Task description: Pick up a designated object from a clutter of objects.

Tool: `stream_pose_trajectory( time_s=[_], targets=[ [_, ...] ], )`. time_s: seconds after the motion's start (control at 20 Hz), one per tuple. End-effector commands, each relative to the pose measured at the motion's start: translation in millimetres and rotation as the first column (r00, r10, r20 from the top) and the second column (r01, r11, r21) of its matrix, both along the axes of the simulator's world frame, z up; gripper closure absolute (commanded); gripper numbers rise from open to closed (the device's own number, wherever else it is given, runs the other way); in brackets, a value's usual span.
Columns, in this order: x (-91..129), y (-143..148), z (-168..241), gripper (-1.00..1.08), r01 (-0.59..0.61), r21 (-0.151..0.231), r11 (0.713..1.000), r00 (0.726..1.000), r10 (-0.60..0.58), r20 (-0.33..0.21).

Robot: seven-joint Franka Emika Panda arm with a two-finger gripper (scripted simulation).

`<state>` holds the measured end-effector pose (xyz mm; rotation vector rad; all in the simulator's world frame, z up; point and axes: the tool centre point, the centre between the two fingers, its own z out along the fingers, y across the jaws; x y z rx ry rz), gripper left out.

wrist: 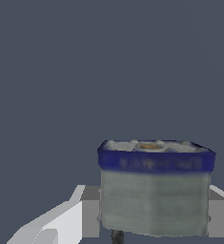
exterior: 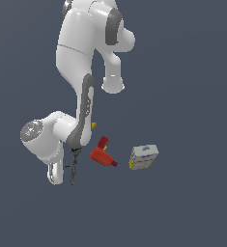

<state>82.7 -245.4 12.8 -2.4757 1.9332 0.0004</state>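
The designated object, grey with a blue rim, sits between the gripper fingers, which press both its sides in a clenched grasp. The red drill and white-and-yellow box lie well apart from the gripper.

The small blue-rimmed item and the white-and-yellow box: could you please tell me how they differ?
The blue-rimmed item has grey sides under a dark blue band; the white-and-yellow box is pale with yellow edges. The item sits between the jaws of the gripper; the box lies apart, beside the red drill. Both look boxy.
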Motion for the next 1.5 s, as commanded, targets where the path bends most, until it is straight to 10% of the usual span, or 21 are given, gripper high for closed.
stream_pose_trajectory(
  time_s=[0.0,0.6,1.45],
  targets=[
    [0,0,0,1.08,0.0,0.0,1.0,1.0,0.0,0.0],
    [3,47,37,1.08,0.0,0.0,1.0,1.0,0.0,0.0],
    [16,213,170,1.08,0.001,-0.001,1.0,1.0,-0.001,0.0]
  ],
)
